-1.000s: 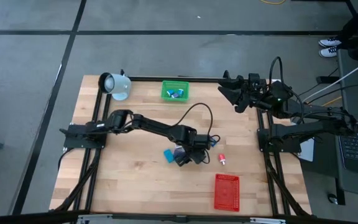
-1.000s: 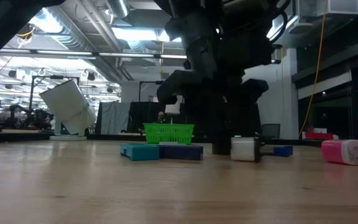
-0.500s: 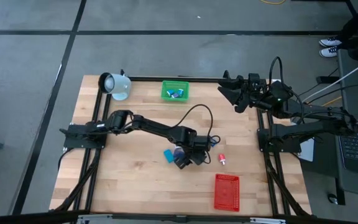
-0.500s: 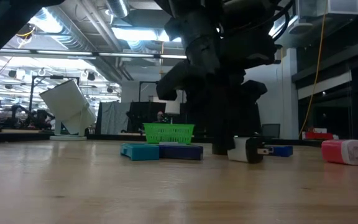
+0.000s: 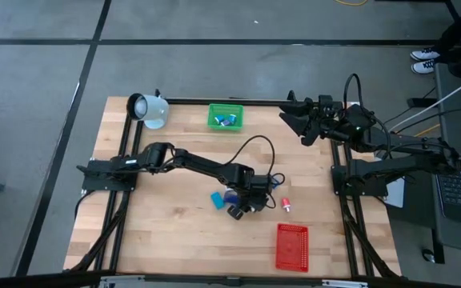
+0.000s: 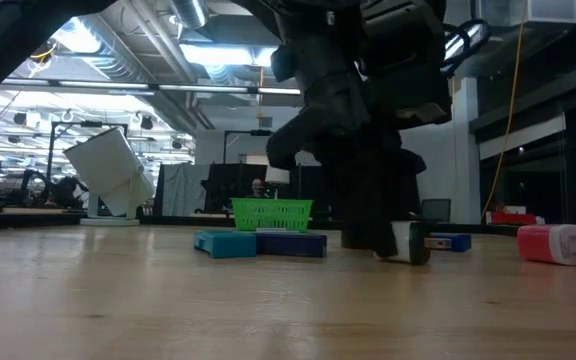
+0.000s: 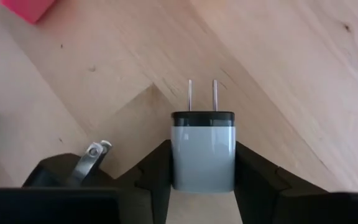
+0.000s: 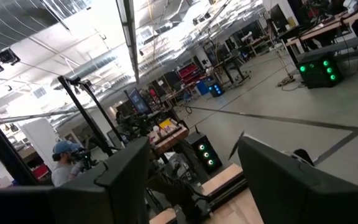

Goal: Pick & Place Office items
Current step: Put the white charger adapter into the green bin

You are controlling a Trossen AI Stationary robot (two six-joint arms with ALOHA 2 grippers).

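My left gripper is low over the table's middle, shut on a small white-grey plug charger whose two metal prongs point away from the wrist. Low view shows the charger tilted under the arm. Flat blue pieces lie just left of the gripper, flat on the wood. A red-white piece lies to its right. A black clip sits beside one finger. My right gripper waits open above the far right corner. My left gripper pinches the charger's white body between its two fingers, one on each side face, at the end away from the prongs. The fingers slant down from above. The charger sits tilted, its lower edge at table height; whether it touches the wood, I cannot tell.
A green mesh tray holding small items stands at the far edge. A red mesh tray sits near the near edge, right of centre. A white lamp with a tilted head stands at the far left corner. Bare wood stretches along the near left.
The left gripper has shifted slightly toward the near edge and turned a little with the charger in its fingers. The charger, which lay level on the table, is now tipped, and has slid a short way with the gripper. The blue pieces have stayed put.
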